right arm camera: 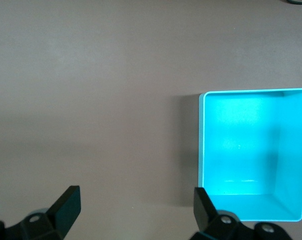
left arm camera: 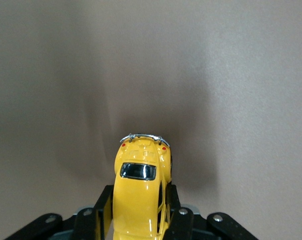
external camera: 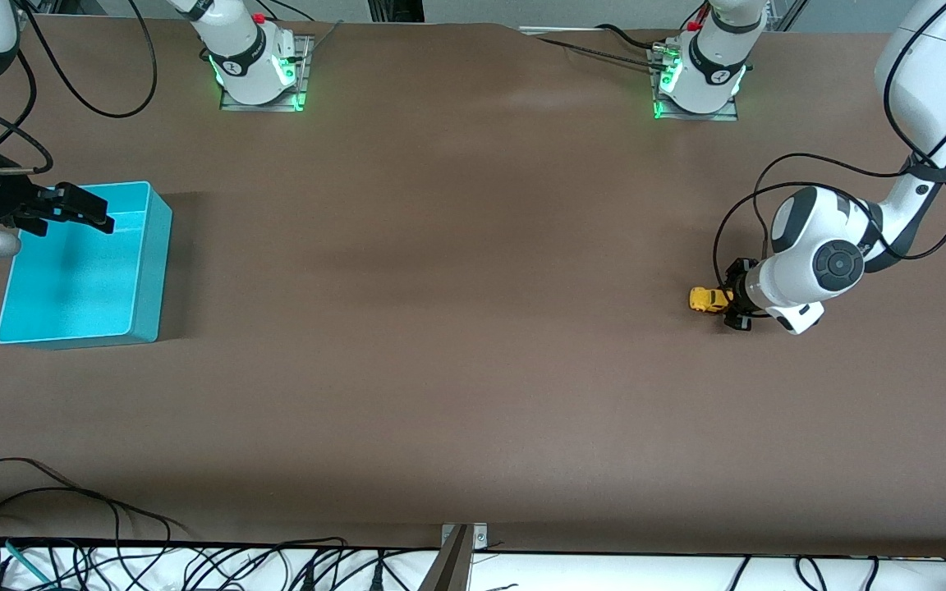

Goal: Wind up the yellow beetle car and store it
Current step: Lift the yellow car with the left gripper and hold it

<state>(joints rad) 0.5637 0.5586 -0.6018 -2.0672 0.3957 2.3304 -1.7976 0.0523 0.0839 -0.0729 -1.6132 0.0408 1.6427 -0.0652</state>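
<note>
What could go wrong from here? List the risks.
1. The left tool pinches only the sides of the yellow beetle car, so it may twist or slip loose during winding.
2. The teal bin sits at the right arm's end of the table, so a released car could veer and miss it.
3. The open right tool hangs over the bin and might block the car's entry.

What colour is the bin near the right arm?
Teal, a bright blue-green; the bin shows best in the right wrist view.
</note>
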